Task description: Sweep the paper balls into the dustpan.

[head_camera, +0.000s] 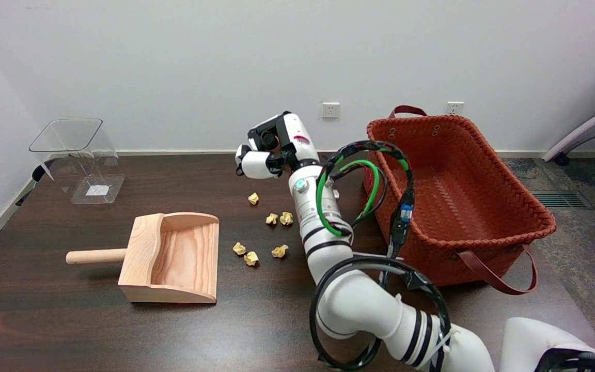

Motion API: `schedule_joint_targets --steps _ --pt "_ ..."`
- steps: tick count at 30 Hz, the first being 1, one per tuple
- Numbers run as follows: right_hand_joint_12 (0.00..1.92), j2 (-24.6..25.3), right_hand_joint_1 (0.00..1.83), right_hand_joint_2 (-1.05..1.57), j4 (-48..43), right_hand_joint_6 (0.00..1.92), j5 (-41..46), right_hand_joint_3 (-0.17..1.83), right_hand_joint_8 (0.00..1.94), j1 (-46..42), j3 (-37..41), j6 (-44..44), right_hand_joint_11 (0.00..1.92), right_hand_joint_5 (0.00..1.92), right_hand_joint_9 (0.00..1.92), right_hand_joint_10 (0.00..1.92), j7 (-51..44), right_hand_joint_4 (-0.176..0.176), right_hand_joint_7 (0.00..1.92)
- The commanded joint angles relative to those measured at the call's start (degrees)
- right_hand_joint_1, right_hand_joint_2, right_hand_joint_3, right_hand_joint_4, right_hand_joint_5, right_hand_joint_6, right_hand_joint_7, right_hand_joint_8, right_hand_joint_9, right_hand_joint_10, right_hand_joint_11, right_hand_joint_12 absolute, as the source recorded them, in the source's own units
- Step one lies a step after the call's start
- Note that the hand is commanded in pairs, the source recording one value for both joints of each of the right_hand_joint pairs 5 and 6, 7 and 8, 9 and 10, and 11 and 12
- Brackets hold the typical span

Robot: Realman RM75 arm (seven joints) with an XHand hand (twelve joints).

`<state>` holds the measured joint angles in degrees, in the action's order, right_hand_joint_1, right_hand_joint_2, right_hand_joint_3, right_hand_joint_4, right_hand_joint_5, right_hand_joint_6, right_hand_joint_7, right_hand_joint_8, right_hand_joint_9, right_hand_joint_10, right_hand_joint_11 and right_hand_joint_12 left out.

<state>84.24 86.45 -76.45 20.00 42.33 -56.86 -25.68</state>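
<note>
My right hand [269,147] hangs in the air above the far side of the table [70,320], fingers curled in together with nothing visible in them. It sits beyond and just right of the farthest paper ball [253,198], apart from it.

The paper balls lie loose on the dark tabletop to the right of the wooden dustpan [173,258]: the single far ball; a pair touching each other [279,218]; and a near group of three, two of them [245,254] close together and a third [279,251] slightly to their right. The near group lies just off the dustpan's open mouth; none is inside it. The dustpan's handle [96,256] points left, its mouth faces the balls.

My forearm [323,222], wrapped with black and green cables [346,201], runs close along the right side of the balls. Immediately right of the arm stands a red woven basket [483,222], its near strap [499,279] drooping onto the table. A clear plastic bin [78,160] stands at the far left corner, well apart from everything else.
</note>
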Motion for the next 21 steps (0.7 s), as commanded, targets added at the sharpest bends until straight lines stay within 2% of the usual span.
schedule_joint_targets --steps 1,7,8,9,10,21 --pt "1.92 3.72 1.38 0.63 -6.53 1.92 -4.31 1.02 1.92 -2.65 0.02 -1.05 1.92 1.92 1.92 1.92 9.37 0.0 1.92" --pt "1.92 5.4 1.39 0.63 -9.32 1.92 -3.9 1.02 1.92 -2.02 0.09 -0.27 1.92 1.92 1.92 1.92 11.84 0.0 1.92" --pt "1.92 8.1 1.39 0.62 -6.2 1.92 -14.7 1.02 1.92 -0.71 5.49 -4.79 1.92 1.92 1.92 1.92 11.55 0.0 1.92" --pt "1.92 6.11 1.39 0.62 -9.64 1.92 -5.12 1.02 1.92 -1.63 0.74 -0.51 1.92 1.92 1.92 1.92 12.34 0.0 1.92" --pt "1.92 6.05 1.39 0.62 -10.37 1.92 -3.84 1.02 1.92 -1.55 0.1 0.35 1.92 1.92 1.92 1.92 13.0 0.0 1.92" --pt "1.92 8.23 1.38 0.62 -11.4 1.92 1.71 1.02 1.92 0.86 -0.46 4.17 1.92 1.92 1.92 1.92 17.47 0.0 1.92"
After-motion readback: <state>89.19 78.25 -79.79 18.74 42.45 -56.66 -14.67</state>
